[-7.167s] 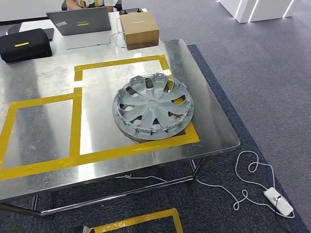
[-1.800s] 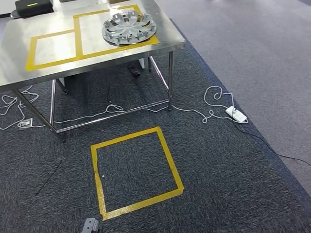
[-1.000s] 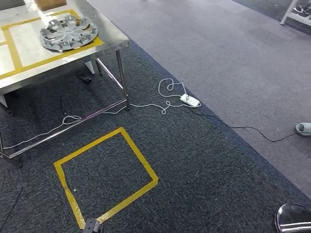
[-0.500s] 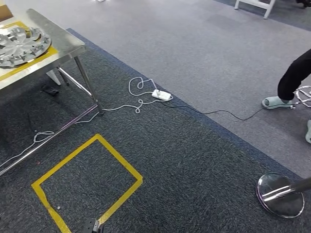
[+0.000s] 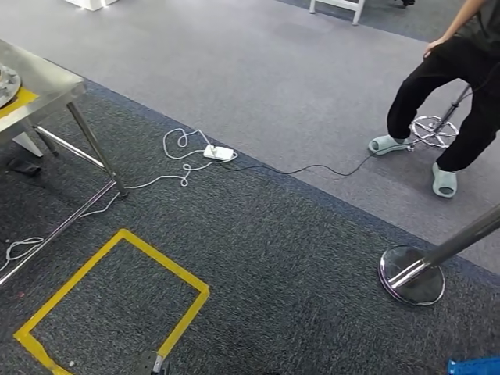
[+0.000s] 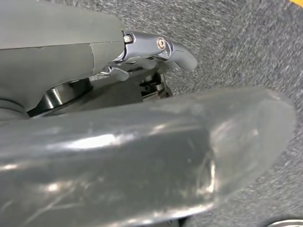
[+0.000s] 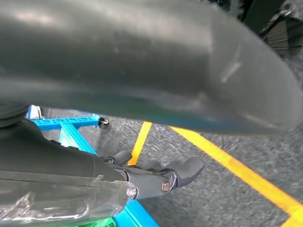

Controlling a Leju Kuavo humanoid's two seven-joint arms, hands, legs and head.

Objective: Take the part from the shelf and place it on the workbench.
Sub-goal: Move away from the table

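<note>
Barely in frame at the head view's far left edge: a sliver of the grey part (image 5: 5,78), lying flat on the steel workbench (image 5: 50,82) beside a strip of yellow tape (image 5: 19,99). Judged by that thin moulded rim: probably light, stiff rather than soft, likely brittle at the edge and smooth enough to slip; best taken at opposite sides of the rim, not by any thin spoke or clip. Hanging low over dark carpet, the left hand (image 6: 125,151), fingers straight and apart, nothing held. Likewise the right hand (image 7: 107,56), spread and empty above yellow floor tape (image 7: 228,165) and a blue frame (image 7: 67,124). Beyond the bench leg, a white power strip (image 5: 218,152) with looped cable, then a taped yellow square (image 5: 118,293) on the floor. Farther right, a chrome stand base (image 5: 412,275) and a seated person (image 5: 454,70) in dark trousers.
</note>
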